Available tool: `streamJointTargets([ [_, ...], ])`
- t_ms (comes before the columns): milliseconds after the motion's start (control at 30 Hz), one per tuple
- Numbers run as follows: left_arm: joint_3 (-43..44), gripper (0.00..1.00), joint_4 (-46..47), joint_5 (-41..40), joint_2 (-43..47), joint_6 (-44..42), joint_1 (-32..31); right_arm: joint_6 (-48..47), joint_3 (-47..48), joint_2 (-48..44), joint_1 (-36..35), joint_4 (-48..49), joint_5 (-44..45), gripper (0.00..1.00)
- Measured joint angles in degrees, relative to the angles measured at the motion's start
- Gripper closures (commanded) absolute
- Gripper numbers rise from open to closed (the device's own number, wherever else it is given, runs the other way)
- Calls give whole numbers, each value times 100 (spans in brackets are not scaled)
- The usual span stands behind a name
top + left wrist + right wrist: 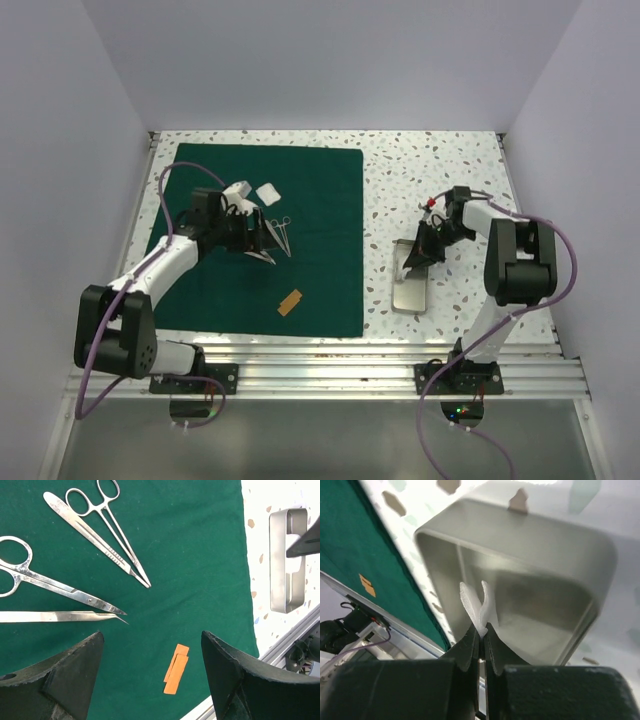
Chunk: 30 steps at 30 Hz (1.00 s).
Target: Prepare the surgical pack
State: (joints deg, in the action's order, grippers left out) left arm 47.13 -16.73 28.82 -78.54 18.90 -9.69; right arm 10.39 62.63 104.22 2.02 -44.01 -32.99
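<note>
The dark green drape (320, 200) lies spread flat on the speckled table. On it lie scissors (55, 587), forceps (107, 525), a scalpel (80, 522) and tweezers (55, 616). My left gripper (268, 240) hovers open over the drape beside the instruments, its fingers (60, 680) wide apart. The silver tray (410, 285) sits on the table right of the drape. My right gripper (415, 255) is shut on a small white gauze piece (479, 605) and holds it over the tray (530, 550).
One white gauze square lies on the drape behind the left gripper. An orange strip (291, 302) lies near the drape's front edge, also in the left wrist view (176, 669). A metal rail (340, 350) runs along the table's near edge.
</note>
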Motion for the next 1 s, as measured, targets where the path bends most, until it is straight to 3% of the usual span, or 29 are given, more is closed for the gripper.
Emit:
streamJointTargets([
  [333,179,12,-79,-420,-251,-48,74,-85,411,485,90,35,57,94],
  [500,330,12,-114,-675,-348,-42,79,-87,553,538,90,28,142,100],
  [800,332,13,-186,-876,-348,24,94,105,914,142,15,-535,1357,100],
  [1000,332,14,-216,-896,-345,55,94,203,1322,-138,-463,-824,1895,100],
])
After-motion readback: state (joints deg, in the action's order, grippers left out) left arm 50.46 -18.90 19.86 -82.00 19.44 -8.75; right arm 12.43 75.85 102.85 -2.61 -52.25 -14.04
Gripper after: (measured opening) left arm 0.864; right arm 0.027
